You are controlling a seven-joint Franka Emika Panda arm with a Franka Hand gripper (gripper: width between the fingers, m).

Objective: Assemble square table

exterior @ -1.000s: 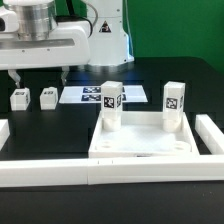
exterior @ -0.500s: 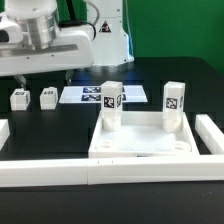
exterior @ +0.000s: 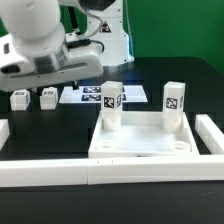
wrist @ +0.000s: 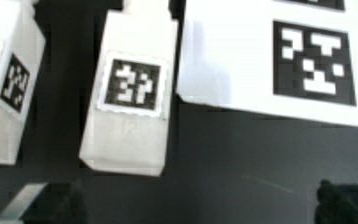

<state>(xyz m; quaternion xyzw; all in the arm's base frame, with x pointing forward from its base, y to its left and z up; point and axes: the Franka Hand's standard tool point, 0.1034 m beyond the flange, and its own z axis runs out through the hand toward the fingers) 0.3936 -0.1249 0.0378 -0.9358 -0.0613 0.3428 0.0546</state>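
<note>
The gripper (wrist: 197,200), fingers spread wide and empty, hangs by two loose legs (exterior: 19,98) lying flat, long axes parallel, at the exterior view's left. Rightward, the square table top (exterior: 143,150) lies rim-up, with two upright legs (exterior: 111,105) in its far corners.

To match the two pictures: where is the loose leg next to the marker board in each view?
Exterior view: leg lies at the exterior view's left, just beside the marker board.
Wrist view: leg near the picture's centre, between the other leg and the marker board.
Shared landmark: the marker board.
</note>
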